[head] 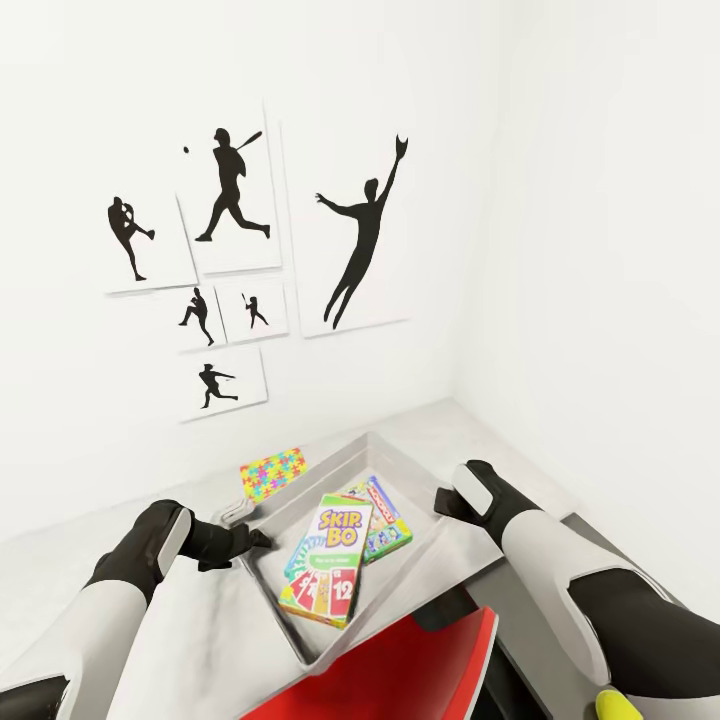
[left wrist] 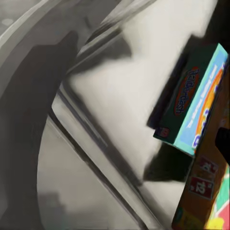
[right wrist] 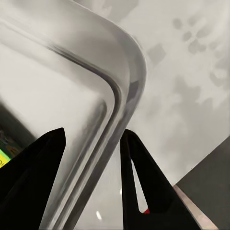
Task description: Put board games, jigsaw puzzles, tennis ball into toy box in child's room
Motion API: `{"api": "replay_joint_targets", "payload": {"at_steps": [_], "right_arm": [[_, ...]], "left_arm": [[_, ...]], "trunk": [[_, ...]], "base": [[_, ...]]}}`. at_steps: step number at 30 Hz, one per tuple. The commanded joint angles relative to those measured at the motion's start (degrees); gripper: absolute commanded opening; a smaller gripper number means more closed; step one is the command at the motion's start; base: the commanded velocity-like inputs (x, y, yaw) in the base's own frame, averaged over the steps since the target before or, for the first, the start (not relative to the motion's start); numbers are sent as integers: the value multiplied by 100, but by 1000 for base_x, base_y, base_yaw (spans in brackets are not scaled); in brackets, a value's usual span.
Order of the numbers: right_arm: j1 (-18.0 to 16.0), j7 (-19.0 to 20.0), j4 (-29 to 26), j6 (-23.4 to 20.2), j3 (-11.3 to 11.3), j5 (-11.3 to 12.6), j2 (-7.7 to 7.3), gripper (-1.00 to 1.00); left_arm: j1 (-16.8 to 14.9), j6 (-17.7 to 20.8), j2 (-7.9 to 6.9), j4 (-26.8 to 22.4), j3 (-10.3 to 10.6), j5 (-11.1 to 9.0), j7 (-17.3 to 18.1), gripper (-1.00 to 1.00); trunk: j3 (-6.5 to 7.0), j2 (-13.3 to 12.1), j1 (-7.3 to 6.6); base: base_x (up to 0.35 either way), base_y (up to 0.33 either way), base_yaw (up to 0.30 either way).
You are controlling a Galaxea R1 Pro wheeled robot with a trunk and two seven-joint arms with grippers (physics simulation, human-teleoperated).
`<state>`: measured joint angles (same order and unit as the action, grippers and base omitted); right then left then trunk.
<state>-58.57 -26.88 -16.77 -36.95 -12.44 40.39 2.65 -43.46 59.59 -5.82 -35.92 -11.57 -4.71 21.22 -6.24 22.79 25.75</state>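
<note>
The see-through toy box (head: pixel 400 462) sits on the light grey table (head: pixel 180 640) in the child's room. Inside it lie three board games: the Skip-Bo box (head: pixel 328 560) on top, a green-edged box (head: pixel 385 520) and a blue box (left wrist: pixel 196 105) beneath. One jigsaw puzzle (head: pixel 271 468) lies on the table just past the box's far-left corner. My left gripper (head: pixel 250 540) is at the box's left rim, its jaws hard to read. My right gripper (right wrist: pixel 93 143) straddles the right rim (right wrist: pixel 120 91), one finger on each side. A yellow-green bit that looks like the tennis ball (head: pixel 612 703) peeks out by my right forearm.
White walls meet in a corner behind the table, the left one hung with black baseball silhouettes (head: pixel 360 240). A red chair (head: pixel 400 665) stands close below the toy box at the table's front edge. A lower dark section (head: pixel 600 540) runs along the right.
</note>
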Motion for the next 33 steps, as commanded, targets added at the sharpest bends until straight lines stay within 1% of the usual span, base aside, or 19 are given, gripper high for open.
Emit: {"api": "replay_joint_targets", "payload": {"at_steps": [1, 8, 9, 33], "right_arm": [[-5, -45, -10, 7, -39, 136, -2, -100], [-5, -45, -10, 4, -39, 136, -1, -100], [-5, -45, -10, 6, -39, 136, -1, -100], [3, -45, -10, 12, -39, 136, 0, -100]], "left_arm": [[-5, 41, 2, -3, -12, -65, -22, 100], [-5, 41, 2, -3, -12, -65, -22, 100], [-5, 41, 2, -3, -12, -65, -22, -100], [-5, 38, -7, -3, -20, -65, -31, -100]], "trunk": [[-13, 13, 4], [-13, 13, 4], [-13, 13, 4], [-13, 13, 4]], "base": [[0, 0, 0], [0, 0, 0], [0, 0, 0], [0, 0, 0]]}}
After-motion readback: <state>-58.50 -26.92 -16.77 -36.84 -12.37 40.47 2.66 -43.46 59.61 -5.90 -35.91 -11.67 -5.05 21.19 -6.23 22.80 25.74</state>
